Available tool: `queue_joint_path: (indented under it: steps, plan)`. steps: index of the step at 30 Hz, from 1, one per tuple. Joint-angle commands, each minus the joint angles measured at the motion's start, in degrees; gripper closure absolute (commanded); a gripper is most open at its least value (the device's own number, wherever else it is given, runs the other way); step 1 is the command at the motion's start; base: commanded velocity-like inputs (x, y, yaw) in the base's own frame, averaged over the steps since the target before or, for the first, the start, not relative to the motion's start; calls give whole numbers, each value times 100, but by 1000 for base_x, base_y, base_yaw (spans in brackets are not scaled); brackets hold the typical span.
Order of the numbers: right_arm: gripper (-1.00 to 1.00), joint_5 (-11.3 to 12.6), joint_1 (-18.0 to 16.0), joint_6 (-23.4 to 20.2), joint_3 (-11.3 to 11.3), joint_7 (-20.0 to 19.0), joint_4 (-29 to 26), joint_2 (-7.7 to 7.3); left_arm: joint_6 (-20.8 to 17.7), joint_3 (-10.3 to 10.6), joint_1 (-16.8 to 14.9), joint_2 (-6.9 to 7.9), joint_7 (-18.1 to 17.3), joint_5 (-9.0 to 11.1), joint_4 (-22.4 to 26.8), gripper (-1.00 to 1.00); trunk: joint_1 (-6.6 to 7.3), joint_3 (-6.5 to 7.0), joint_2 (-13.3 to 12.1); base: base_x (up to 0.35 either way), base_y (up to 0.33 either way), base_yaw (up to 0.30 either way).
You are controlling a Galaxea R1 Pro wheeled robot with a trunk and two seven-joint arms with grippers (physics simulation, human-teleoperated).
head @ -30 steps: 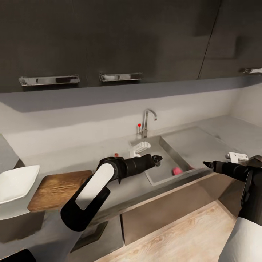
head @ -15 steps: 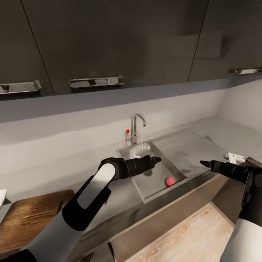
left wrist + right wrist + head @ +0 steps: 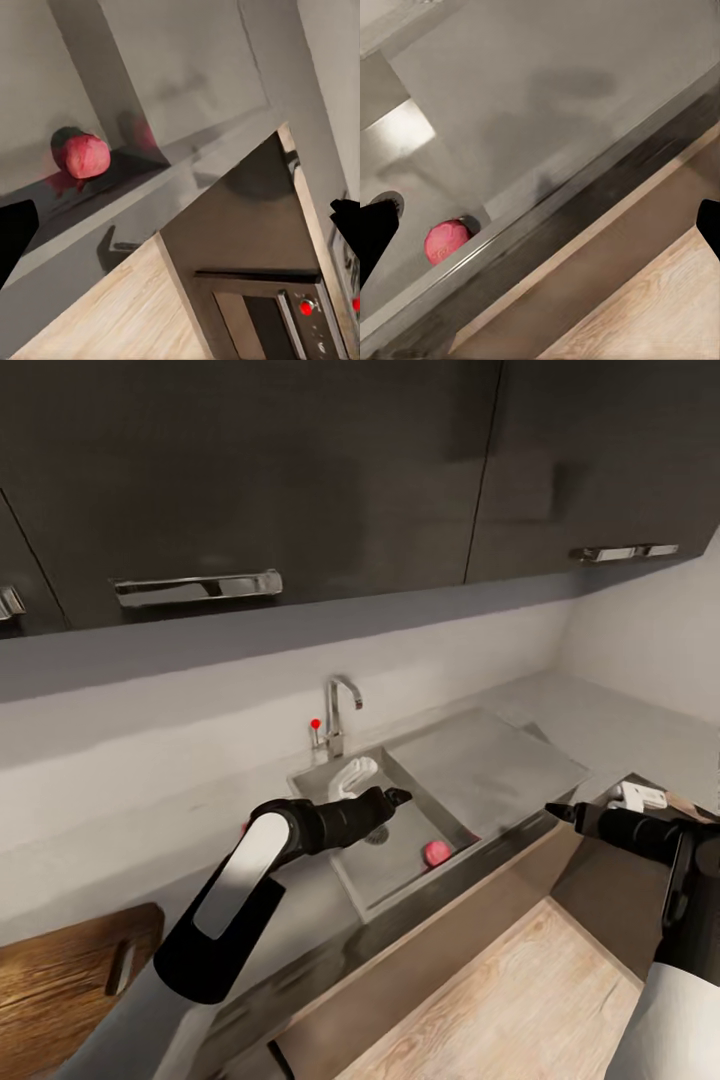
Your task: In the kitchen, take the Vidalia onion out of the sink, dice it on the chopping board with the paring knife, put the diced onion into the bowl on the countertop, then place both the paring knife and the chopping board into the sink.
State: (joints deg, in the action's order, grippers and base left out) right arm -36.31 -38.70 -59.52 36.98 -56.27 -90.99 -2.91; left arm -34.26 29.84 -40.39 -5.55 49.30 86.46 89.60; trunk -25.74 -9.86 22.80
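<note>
Under dark wall cabinets (image 3: pixel 300 470) the glossy grey countertop (image 3: pixel 500 760) holds the steel sink (image 3: pixel 345 865), where the small Vidalia onion (image 3: pixel 436 851), likely light, firm and slippery, wants gripping across its middle by the empty, spread-fingered left gripper (image 3: pixel 398 797) or right gripper (image 3: pixel 556 812).

The onion (image 3: pixel 436 851) is pinkish-red against the dull steel-grey sink (image 3: pixel 470 765). The tap (image 3: pixel 341 712) is chrome, its knob (image 3: pixel 316 724) red. The chopping board (image 3: pixel 60 985) is dark brown with streaky grain. The cupboards (image 3: pixel 300 470) are near-black, the floor (image 3: pixel 490 1010) pale wood, the countertop (image 3: pixel 130 840) glossy grey.
</note>
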Motion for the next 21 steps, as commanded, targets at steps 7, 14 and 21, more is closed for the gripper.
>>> queue_joint_path:
  steps: [7, 14, 21]
  plan:
    - [-100, -8, 3, 31, -3, -33, -15, 16, 8, -392, 194, -7, 70, 38, -29, -100, -5, -12, 12, 208, -223, -2]
    - [-100, -12, 3, 52, -42, -42, -14, 50, 20, -400, 204, -10, 71, 37, -30, -100, -5, -12, 12, 152, -266, 0]
    - [-100, -12, 6, 54, -58, -33, -15, 70, 24, -405, 207, -8, 71, 37, -33, -100, -5, -12, 12, 15, -185, 0]
